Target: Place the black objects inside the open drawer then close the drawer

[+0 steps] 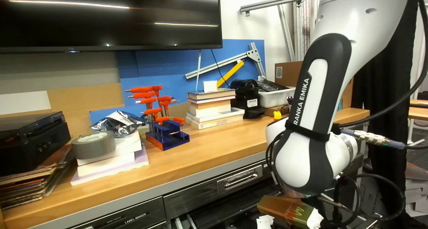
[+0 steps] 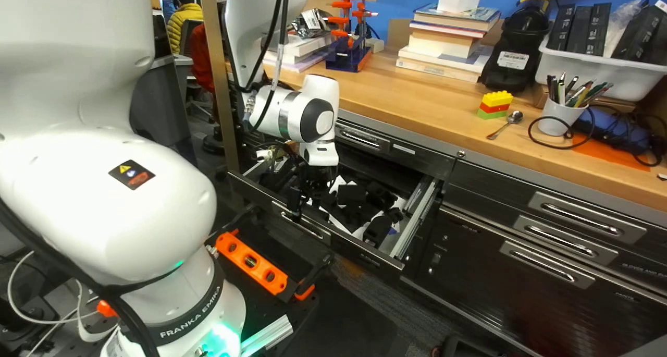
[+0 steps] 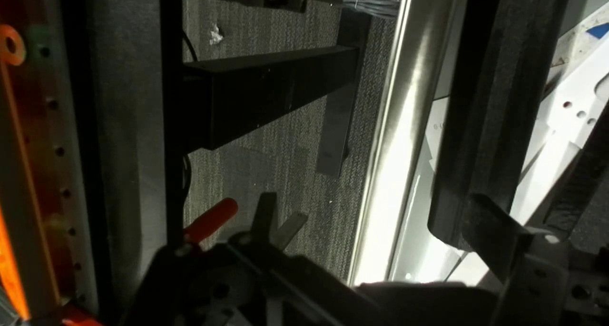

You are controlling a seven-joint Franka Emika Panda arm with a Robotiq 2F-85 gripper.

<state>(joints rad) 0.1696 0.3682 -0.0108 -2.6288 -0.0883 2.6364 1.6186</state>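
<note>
1. The black objects (image 2: 353, 195) show plainly in an exterior view: they lie inside the drawer (image 2: 359, 251), which is open, among white pieces (image 2: 336, 221).
2. In an exterior view, the arm (image 1: 307, 105) and the picture's edge hide much of that drawer; its inside is too dark to sort out. A brown-gold box (image 1: 284, 209) shows below the wrist.
3. The wrist view shows the gripper (image 3: 368, 200) spread wide, the drawer's metal front edge between its jaws, a gap on either side.
4. There too, a black slab (image 3: 485, 116) stands beside one jaw; whether it is one of the black objects, I cannot tell.
5. The tape roll (image 1: 93, 145) shows in an exterior view only, as does the spoon (image 2: 505, 125).
</note>
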